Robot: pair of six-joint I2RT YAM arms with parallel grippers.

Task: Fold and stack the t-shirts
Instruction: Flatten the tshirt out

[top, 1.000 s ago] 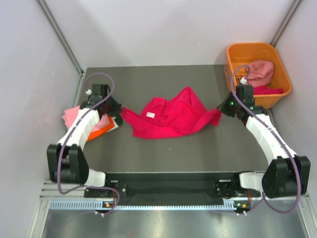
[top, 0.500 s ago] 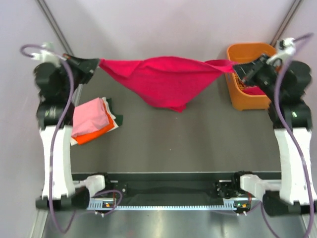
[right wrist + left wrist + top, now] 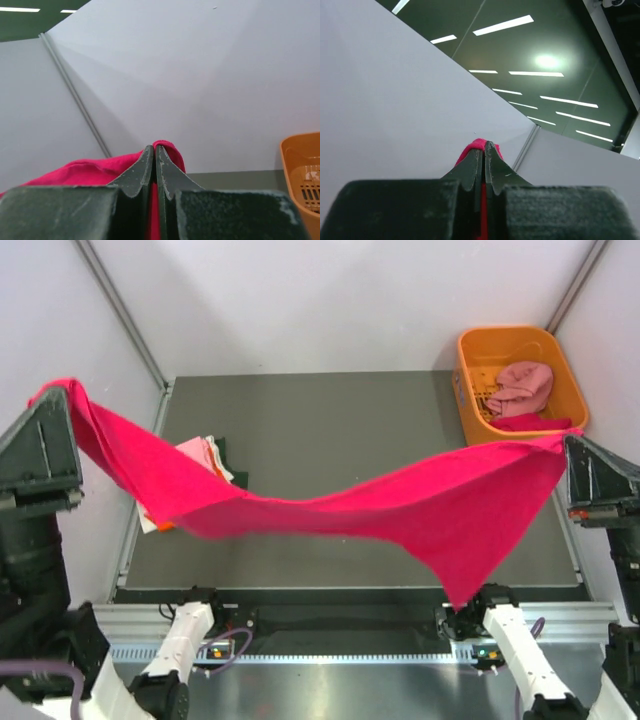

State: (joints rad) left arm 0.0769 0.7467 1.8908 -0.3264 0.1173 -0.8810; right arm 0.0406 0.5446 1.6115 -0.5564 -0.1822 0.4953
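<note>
- large bright crimson-pink cloth t-shirt hangs in the air, stretched between both arms above the dark grey table. it sags in the middle, and one loose corner droops low toward the near right edge.
- left gripper is raised high on the left, jaws pressed together on one crimson corner. a bit of cloth pokes past the fingertips in the left wrist view.
- right gripper is raised on the right, jaws closed tight on the opposite corner. crimson cloth trails off to the left of the fingers in the right wrist view.
- small stack of folded shirts lies on the table's left side, partly hidden behind the held shirt. light pink is on top, with slivers of white, orange and dark green at the edges.
- rigid orange plastic basket sits at the far right corner with a crumpled dusty pink shirt inside.
- a strip of crimson shows at the basket's near side; can't tell if it's a separate shirt.
</note>
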